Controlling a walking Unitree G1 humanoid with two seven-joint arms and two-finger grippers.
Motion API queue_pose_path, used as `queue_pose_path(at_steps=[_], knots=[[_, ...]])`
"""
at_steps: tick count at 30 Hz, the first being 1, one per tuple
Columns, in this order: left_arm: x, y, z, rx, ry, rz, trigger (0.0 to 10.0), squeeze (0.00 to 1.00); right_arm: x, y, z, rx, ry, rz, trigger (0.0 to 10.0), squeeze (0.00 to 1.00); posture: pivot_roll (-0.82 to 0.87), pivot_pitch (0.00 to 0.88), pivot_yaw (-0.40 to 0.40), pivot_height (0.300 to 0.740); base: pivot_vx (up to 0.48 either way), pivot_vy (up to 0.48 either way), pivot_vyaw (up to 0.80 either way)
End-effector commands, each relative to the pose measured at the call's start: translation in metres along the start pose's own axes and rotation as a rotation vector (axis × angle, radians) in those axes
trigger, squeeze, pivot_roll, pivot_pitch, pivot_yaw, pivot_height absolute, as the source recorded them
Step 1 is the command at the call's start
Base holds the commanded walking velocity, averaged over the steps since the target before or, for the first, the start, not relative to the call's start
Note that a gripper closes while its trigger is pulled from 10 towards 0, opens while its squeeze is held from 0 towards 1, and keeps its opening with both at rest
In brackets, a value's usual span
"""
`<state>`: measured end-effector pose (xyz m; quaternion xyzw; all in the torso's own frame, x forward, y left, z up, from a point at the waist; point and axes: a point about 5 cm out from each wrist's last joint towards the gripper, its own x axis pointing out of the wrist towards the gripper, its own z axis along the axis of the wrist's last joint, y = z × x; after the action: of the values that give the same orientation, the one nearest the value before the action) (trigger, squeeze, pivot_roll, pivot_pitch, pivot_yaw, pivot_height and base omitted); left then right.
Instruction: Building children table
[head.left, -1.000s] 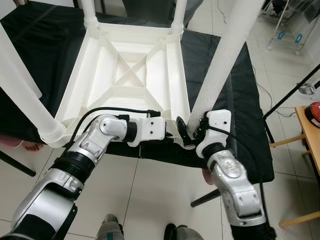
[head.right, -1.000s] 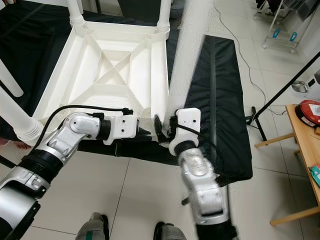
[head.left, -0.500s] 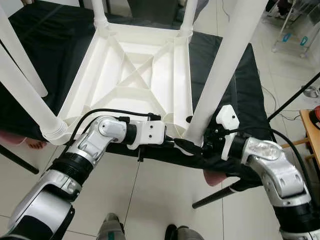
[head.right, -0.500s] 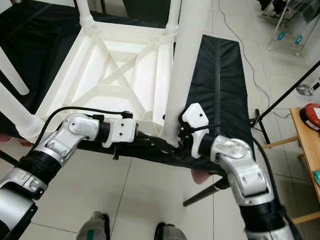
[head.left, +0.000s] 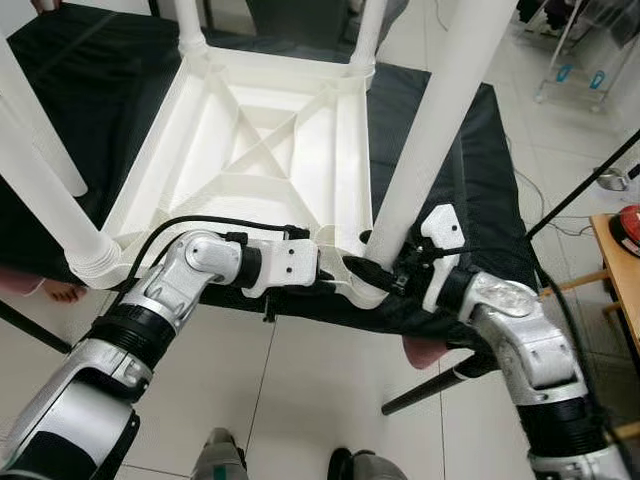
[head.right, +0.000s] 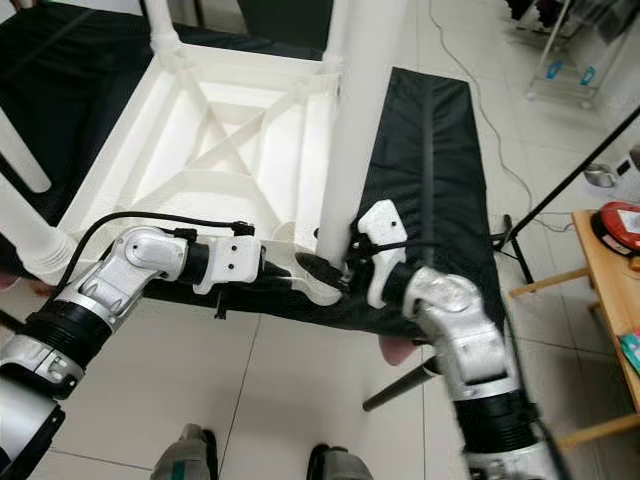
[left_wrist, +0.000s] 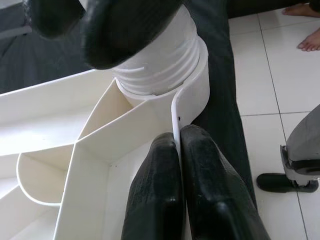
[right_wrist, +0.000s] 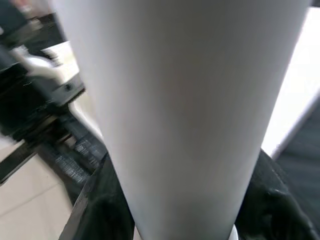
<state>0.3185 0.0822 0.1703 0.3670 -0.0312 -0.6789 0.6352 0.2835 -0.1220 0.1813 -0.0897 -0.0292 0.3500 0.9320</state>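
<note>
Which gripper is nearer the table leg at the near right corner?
Right. The right gripper has its jaws around the base of the table leg; the left gripper pinches the tabletop's rim beside the leg's socket.

Tiled room, seen from above

Pale tile floor (head.left: 300, 400) in even light; a black-covered bench (head.left: 470, 170) on dark legs; a wooden side table (head.left: 622, 270) at right carrying a red object (head.left: 630, 226); a wire rack (head.left: 590, 60) far right.

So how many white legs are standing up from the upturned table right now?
4: near-right leg held by the right gripper, near-left leg, far-left leg, far-right leg. A loose white tube may be spare.
</note>
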Motion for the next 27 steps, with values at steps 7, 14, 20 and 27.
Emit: queue_pose_path(at_steps=[7, 14, 20, 27], knots=[[0.022, -0.003, 0.045, 0.203, -0.188, -0.154, 0.0, 0.00, -0.010, -0.009, -0.026, 0.013, 0.164, -0.435, 0.0, 0.00, 0.13, 0.169, -0.056, 0.740, 0.000, 0.000, 0.00], [0.026, -0.002, 0.047, 0.205, -0.200, -0.161, 0.0, 0.00, -0.031, -0.007, -0.032, -0.016, 0.211, -0.926, 0.0, 0.00, 0.13, 0.172, -0.053, 0.740, 0.000, 0.000, 0.00], [0.026, -0.001, 0.048, 0.207, -0.203, -0.160, 0.0, 0.00, -0.022, 0.005, -0.034, 0.017, 0.205, -0.928, 0.0, 0.00, 0.13, 0.176, -0.049, 0.740, 0.000, 0.000, 0.00], [0.024, -0.001, 0.046, 0.203, -0.196, -0.156, 0.0, 0.00, -0.006, 0.010, -0.021, 0.063, 0.110, -0.767, 10.0, 0.97, 0.13, 0.177, -0.052, 0.740, 0.000, 0.000, 0.00]])
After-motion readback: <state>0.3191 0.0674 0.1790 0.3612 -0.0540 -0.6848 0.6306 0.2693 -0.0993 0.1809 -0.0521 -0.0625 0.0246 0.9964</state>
